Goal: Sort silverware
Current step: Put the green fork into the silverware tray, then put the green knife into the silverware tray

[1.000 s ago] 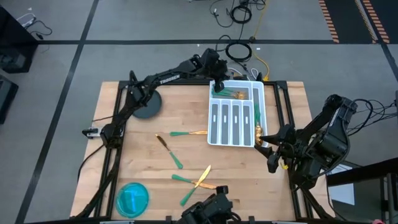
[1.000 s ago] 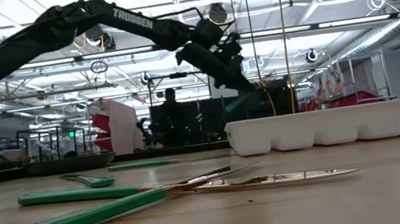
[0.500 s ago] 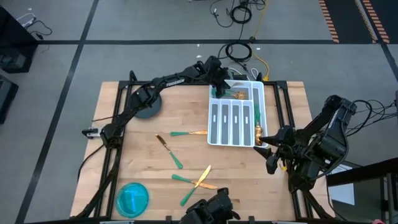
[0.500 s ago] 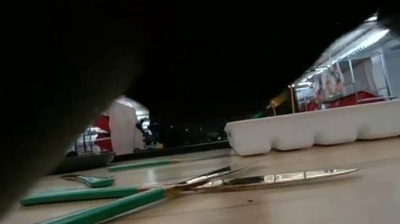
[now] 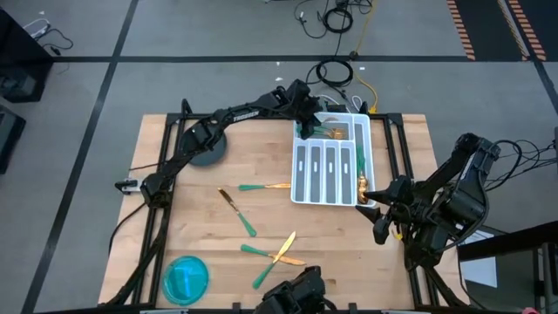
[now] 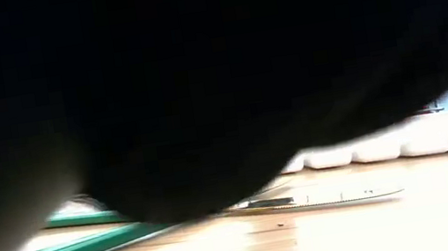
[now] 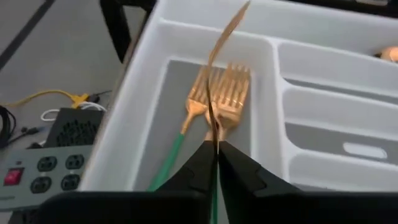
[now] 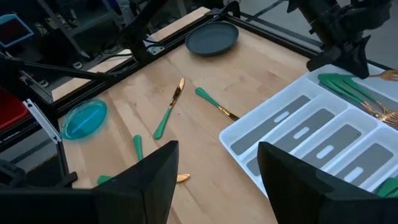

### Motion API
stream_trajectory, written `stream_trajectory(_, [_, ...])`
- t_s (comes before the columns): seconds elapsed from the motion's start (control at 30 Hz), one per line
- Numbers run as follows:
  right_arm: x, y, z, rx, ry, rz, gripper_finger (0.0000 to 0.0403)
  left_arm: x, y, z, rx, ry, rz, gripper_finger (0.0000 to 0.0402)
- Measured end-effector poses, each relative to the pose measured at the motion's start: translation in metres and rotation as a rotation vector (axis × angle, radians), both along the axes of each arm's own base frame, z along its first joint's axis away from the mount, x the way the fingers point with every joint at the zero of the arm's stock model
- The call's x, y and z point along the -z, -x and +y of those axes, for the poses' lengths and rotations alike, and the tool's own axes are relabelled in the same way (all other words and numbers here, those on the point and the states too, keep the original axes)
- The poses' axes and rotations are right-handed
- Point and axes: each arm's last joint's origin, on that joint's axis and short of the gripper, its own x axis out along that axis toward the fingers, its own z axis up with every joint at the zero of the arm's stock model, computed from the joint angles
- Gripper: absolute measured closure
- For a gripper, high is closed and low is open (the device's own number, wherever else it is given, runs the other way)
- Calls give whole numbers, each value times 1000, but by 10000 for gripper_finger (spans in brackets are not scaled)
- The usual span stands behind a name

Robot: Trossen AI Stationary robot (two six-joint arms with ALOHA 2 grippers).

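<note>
The left gripper is being held over the far end of the tray, its fingers pinched on a fork that is standing edge-on above the forks already lying in the tray's crosswise far compartment. The right gripper is being kept off the tray's near right corner, above the table, fingers spread and gripping nothing. More silverware is lying in the tray's right-hand slot. Loose silverware is being left on the table left of the tray: two separate knives and a crossed cluster nearer the front. A dark plate and a blue dish are sitting farther left. The low view is being mostly blocked by something dark.
</note>
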Motion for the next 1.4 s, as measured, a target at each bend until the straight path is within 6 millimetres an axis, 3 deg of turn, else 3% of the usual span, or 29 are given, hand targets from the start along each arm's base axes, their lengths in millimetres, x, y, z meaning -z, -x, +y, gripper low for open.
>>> stream_trajectory(0.2, [0, 0, 0, -6, 8, 5, 190, 4, 1, -4, 34, -9, 47, 333])
stream_trajectory(0.37, [0, 0, 0, -13, 18, 11, 190, 5, 1, -4, -10, -52, 68, 329])
stream_trajectory(0.43, [0, 0, 0, -16, 22, 14, 190, -4, 0, -7, -25, -71, 67, 329])
stream_trajectory(0.5, [0, 0, 0, -17, 25, 15, 190, -26, 0, -13, -27, -88, 51, 329])
stream_trajectory(0.63, [0, 1, -1, -24, 38, 24, 190, -112, 18, -34, -26, -111, 4, 328])
stream_trajectory(0.77, [2, 2, -2, -45, 60, 70, 186, -193, 63, -76, -33, -57, 13, 329])
stream_trajectory(0.87, [3, 4, -4, -42, 78, 94, 179, -246, 109, -125, 65, -88, 66, 329])
stream_trajectory(0.97, [3, 5, -8, -37, 114, 118, 175, -283, 152, -171, 119, -55, 98, 329])
stream_trajectory(1.07, [4, 3, -12, -11, 128, 130, 176, -292, 178, -203, 106, 68, 199, 329])
stream_trajectory(1.17, [4, -5, -20, 9, 159, 163, 179, -294, 190, -234, 137, 166, 287, 329])
stream_trajectory(1.4, [8, -40, -39, -11, 296, 280, 181, -318, 200, -307, 314, 158, 142, 329])
